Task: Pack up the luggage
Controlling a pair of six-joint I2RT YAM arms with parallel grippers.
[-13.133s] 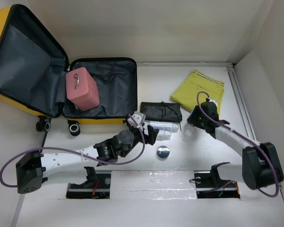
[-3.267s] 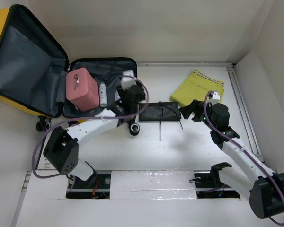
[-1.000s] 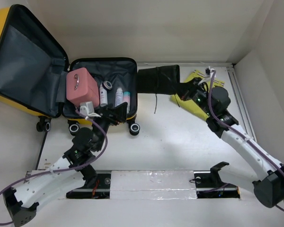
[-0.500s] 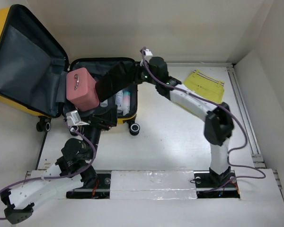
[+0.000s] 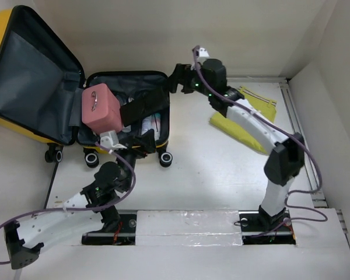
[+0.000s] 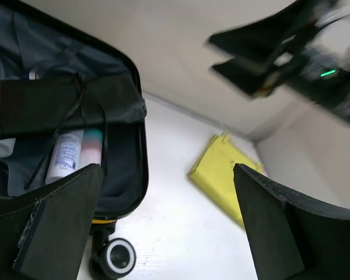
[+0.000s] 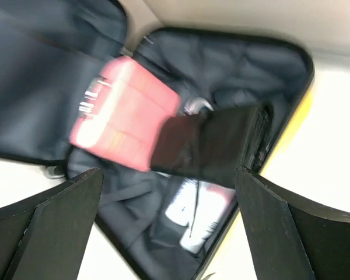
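Observation:
The yellow luggage (image 5: 29, 76) lies open at the left, its grey lining showing. In its right half, a black pouch (image 5: 143, 108) lies across white bottles (image 5: 150, 123) and leans on a pink case (image 5: 102, 111). My right gripper (image 5: 176, 80) hovers open and empty just past the luggage's far right corner, apart from the pouch. The right wrist view shows the pouch (image 7: 213, 143), pink case (image 7: 125, 114) and bottles (image 7: 195, 216) below the gripper (image 7: 168, 172). My left gripper (image 5: 147, 143) is open and empty by the luggage's near edge, and the pouch (image 6: 64, 108) shows in its wrist view.
A folded yellow cloth (image 5: 245, 116) lies on the table right of the luggage, partly under the right arm, and shows as the yellow cloth (image 6: 221, 175) in the left wrist view. A black-and-white luggage wheel (image 5: 165, 157) sticks out at the near right corner. White walls close in behind and on the right.
The right gripper carried the black pouch left over the luggage, opened and let it go. The pouch now rests inside. The gripper has drawn back to the right.

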